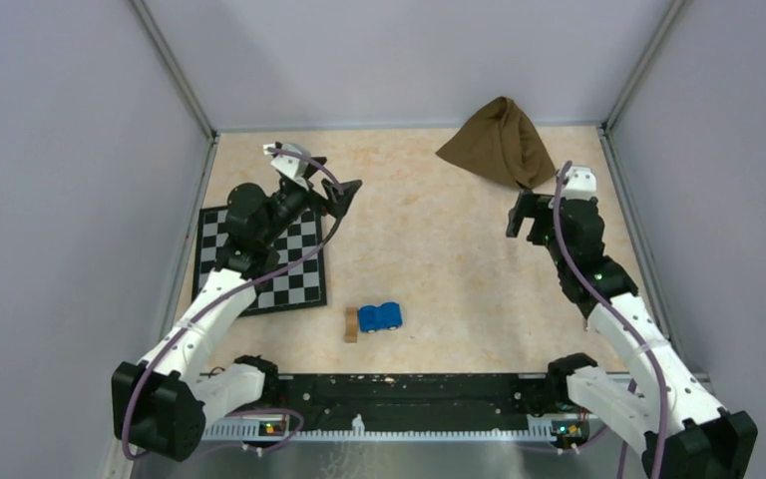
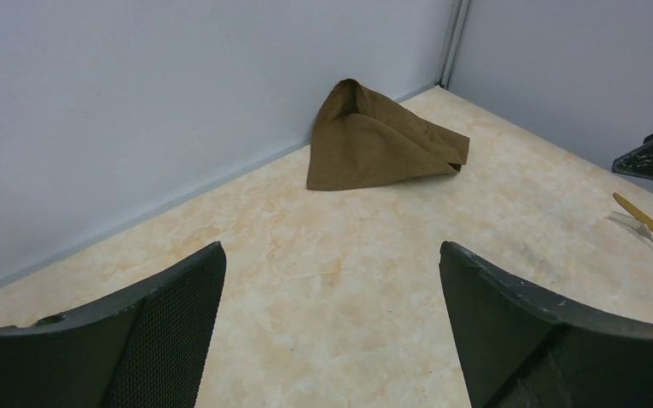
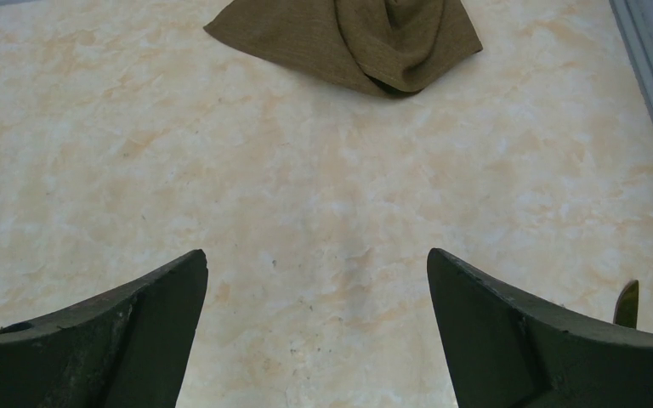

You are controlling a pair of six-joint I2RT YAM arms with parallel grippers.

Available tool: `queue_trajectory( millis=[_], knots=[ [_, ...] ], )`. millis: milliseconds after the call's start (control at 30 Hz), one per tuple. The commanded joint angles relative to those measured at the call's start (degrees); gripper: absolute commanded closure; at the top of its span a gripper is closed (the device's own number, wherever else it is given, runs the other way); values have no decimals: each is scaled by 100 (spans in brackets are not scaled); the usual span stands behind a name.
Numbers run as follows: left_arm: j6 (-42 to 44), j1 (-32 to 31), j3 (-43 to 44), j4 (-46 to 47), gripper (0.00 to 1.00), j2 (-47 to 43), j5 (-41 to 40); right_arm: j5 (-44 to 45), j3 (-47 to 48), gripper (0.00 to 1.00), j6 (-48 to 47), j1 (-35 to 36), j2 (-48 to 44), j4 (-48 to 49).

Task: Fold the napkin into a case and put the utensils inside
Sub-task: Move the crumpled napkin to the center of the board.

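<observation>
The dark brown napkin [image 1: 499,143] lies crumpled in a heap in the back right corner, leaning on the back wall; it also shows in the left wrist view [image 2: 374,140] and the right wrist view [image 3: 357,38]. No folded case is in view. A gold knife and a fork [image 2: 650,229] lie on the table at the right; a knife tip [image 3: 627,303] shows by my right finger. In the top view my right arm hides them. My left gripper [image 1: 344,195] [image 2: 332,280] is open and empty, left of the napkin. My right gripper [image 1: 527,215] [image 3: 316,272] is open and empty, just in front of the napkin.
A black-and-white checkered mat [image 1: 289,279] lies at the left under my left arm. A blue toy car [image 1: 380,316] and a small tan wooden block [image 1: 351,324] sit near the front middle. Grey walls enclose the table at the back and both sides.
</observation>
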Motion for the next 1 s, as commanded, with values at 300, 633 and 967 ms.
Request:
queue_trajectory(
  millis=[300,633,967],
  knots=[
    [-42,-5,398,88,1,323,237,1154,2409,1,980,-114,3767,701],
    [-305,-14,400,233,1,670,654,1041,5063,5,1305,-456,6505,582],
    [-309,-23,472,148,1,958,676,1748,7611,14,1007,-711,8896,-363]
  ],
)
